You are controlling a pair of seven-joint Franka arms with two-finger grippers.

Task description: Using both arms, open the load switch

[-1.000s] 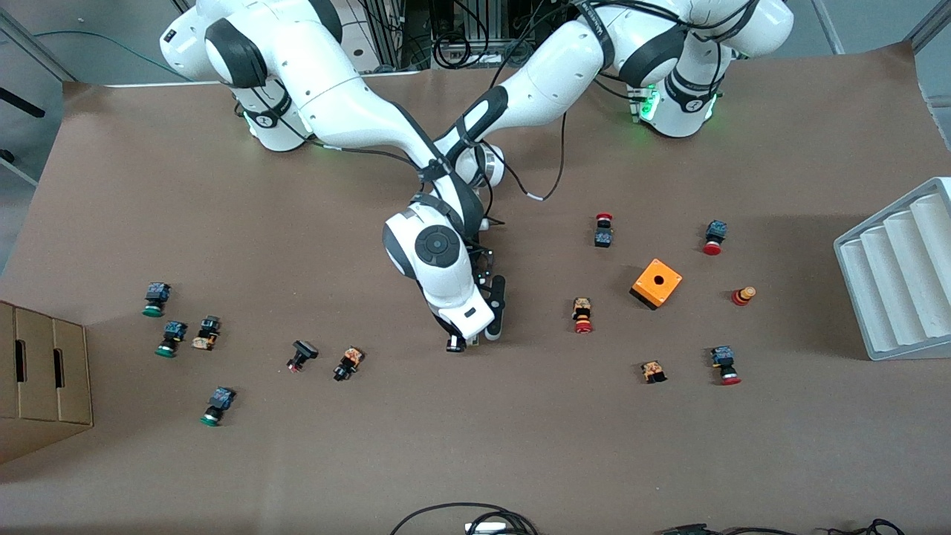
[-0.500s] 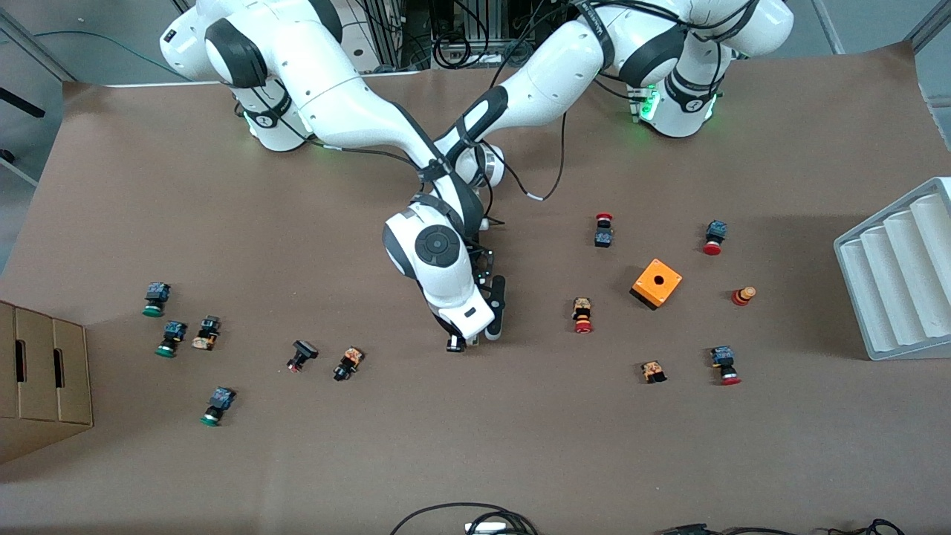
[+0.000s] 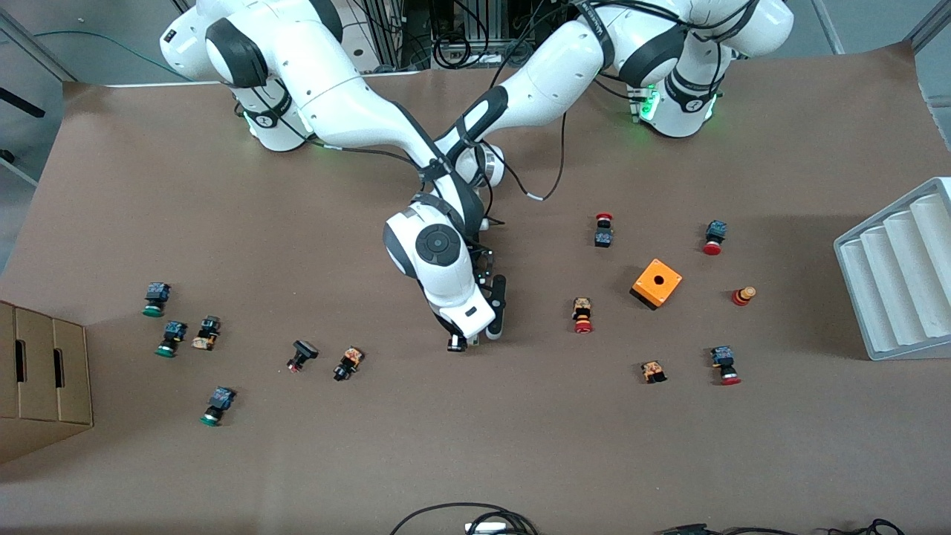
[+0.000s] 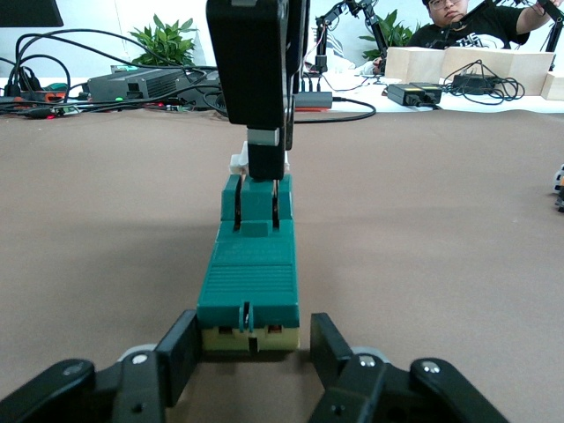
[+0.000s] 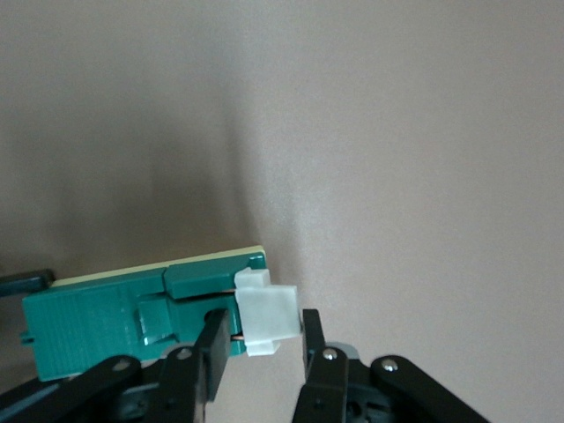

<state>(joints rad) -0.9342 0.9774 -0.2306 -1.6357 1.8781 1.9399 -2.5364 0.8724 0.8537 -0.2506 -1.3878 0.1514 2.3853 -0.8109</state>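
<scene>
the load switch (image 4: 250, 284), a small narrow green rectangular plastic block with a white end piece (image 5: 267, 319), lies flat on the brown paper-covered table (image 3: 520, 446) near its middle, almost wholly hidden in the front view under the two crossed wrists. its long axis runs straight from one gripper to the other, so the arms face each other along it.

the left gripper (image 4: 249, 357) sits at the cream-edged plain end, its black fingers drawn in tight against the block's two sides, pinning the body. the right gripper (image 5: 261, 345) stands at the other end, its narrow-set fingers closed around the white end piece, seen in the left wrist view as a black upright finger pair coming down onto that end.

both arms are equally close, each already on its own end. the coming move looks to turn on this line: the white piece should come away along or up from the long axis while the left grip holds the green body still. a skewed pull could twist the block out of the left fingers.
</scene>
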